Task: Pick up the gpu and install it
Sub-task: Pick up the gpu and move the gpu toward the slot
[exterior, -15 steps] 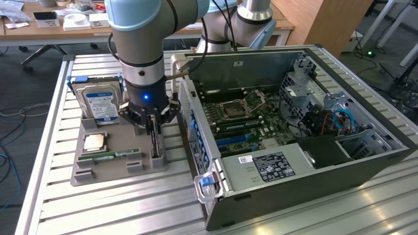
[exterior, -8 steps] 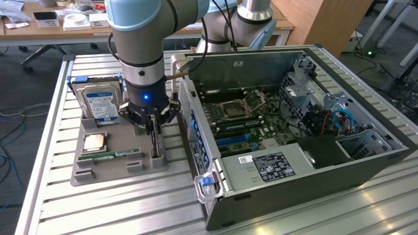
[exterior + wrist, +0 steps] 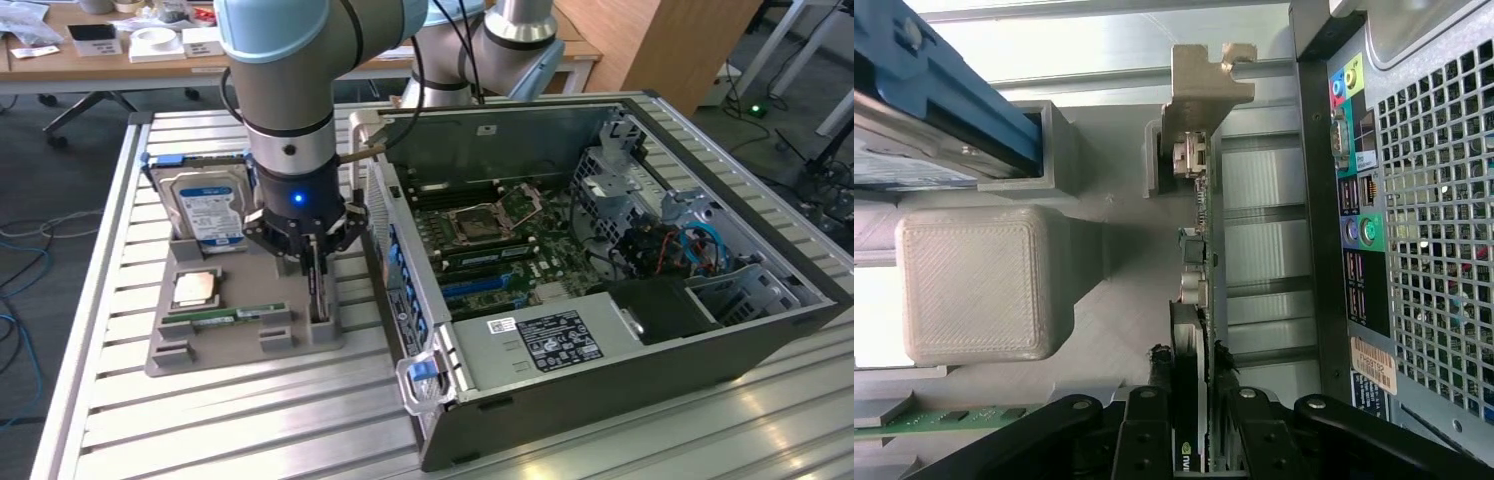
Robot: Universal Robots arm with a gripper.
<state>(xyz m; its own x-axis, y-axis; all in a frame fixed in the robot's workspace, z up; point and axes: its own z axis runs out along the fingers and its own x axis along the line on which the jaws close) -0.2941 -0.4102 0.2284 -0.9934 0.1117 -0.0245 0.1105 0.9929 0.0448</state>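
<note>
**Exterior view:** The arm (image 3: 287,80) reaches straight down over a gray holder (image 3: 240,352) on a slatted metal table (image 3: 200,430). The gripper (image 3: 311,262) sits low over the slot at the holder's end nearest the case (image 3: 601,385). The gpu (image 3: 319,300) stands on edge in that slot, directly under the gripper. On the holder toward the exterior view's left, a hard drive (image 3: 210,210) stands upright. A CPU (image 3: 196,288) lies flat in front of it, and a RAM stick (image 3: 240,316) lies nearer the camera. The case lies open just beside the holder, with its motherboard (image 3: 494,240) exposed.

**Wrist view:** The gpu (image 3: 1194,290) is seen edge-on in the holder (image 3: 979,285), and its metal bracket (image 3: 1199,85) is at the far end. The gripper (image 3: 1194,365) straddles the card's near end, one side on each face. It clamps the card. The hard drive (image 3: 944,110) and RAM stick (image 3: 944,418) lie on one side of the card. The case's perforated rear (image 3: 1424,250), with its coloured ports (image 3: 1351,230), runs along the other.
</note>
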